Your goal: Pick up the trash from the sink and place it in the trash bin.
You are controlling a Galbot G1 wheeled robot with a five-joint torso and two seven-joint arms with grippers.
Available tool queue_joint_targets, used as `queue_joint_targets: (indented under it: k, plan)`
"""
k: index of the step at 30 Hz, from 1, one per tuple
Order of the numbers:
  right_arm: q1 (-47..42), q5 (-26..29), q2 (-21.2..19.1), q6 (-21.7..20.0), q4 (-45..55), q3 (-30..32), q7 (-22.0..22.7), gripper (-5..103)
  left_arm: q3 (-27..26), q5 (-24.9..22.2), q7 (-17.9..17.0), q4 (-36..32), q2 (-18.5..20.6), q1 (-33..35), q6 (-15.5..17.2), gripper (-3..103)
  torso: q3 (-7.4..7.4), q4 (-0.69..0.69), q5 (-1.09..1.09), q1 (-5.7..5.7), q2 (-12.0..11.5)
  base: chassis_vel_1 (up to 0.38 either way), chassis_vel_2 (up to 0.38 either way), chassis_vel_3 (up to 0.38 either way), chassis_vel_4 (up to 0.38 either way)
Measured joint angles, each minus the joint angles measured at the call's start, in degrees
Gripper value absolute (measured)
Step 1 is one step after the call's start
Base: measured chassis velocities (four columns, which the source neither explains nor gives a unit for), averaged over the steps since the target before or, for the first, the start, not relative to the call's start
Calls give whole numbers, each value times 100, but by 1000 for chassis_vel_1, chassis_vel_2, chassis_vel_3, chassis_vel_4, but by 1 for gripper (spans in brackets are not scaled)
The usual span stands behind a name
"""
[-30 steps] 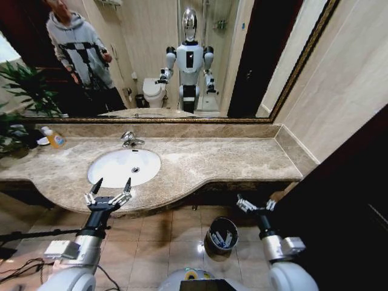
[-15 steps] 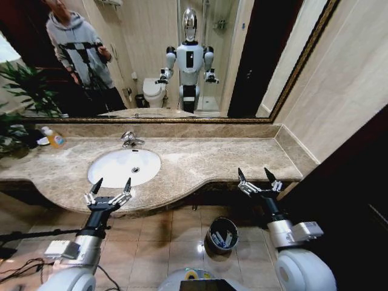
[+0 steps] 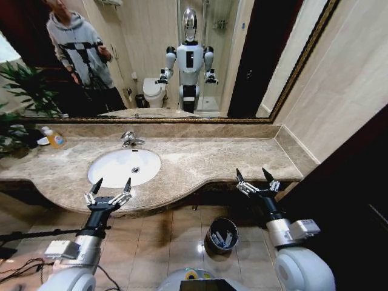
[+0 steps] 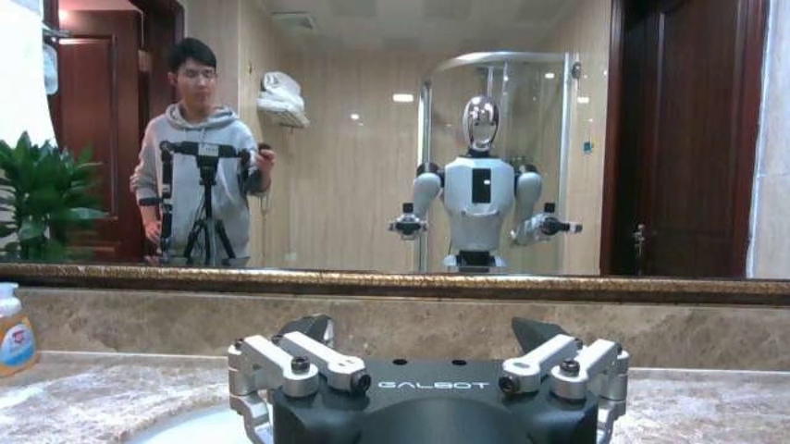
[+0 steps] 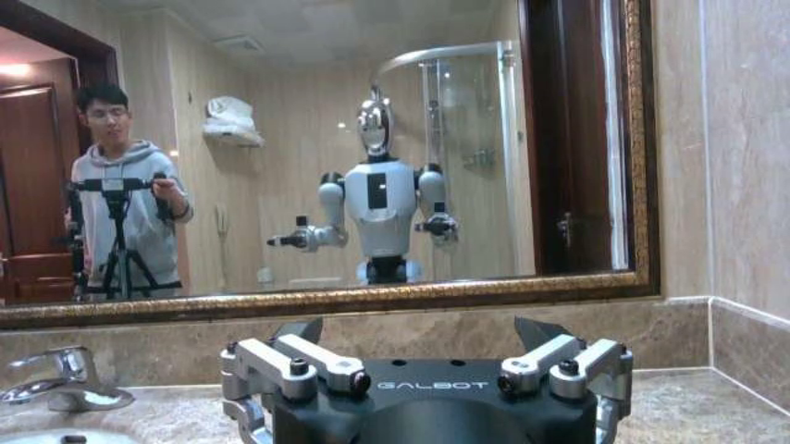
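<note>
Two grippers, both empty with fingers spread wide. Left gripper (image 3: 110, 185): held at the front edge of the beige marble countertop (image 3: 206, 159), the white oval sink (image 3: 124, 167) directly ahead of its fingertips, the chrome faucet (image 3: 129, 139) beyond the basin on the far rim. The basin's visible surface shows only the drain; no loose items can be made out in it. Right gripper (image 3: 256, 179): raised near the counter's front edge, well to the right of the sink, its fingertips pointing toward the mirror (image 3: 151, 54). Trash bin (image 3: 222, 234): small, round, black, on the tiled floor below and slightly left of the right gripper, between the two arms; pale tube-like trash (image 3: 222, 238) lies inside it. Orange bottle (image 3: 54, 138): white cap, on the counter's far left corner, well left of the left gripper. Each wrist view shows its own gripper (image 4: 432, 342) (image 5: 420, 342), fingers parted, facing the mirror.
</note>
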Motion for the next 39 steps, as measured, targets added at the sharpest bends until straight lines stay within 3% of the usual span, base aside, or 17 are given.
queue_joint_targets:
  k: [39]
  plan:
    - [-2, -6, 2, 18, -17, 1, -2, 100, 0, 0, 0, 0, 0, 0, 0, 100, 0, 0, 0, 0, 0, 0, 0, 0, 0]
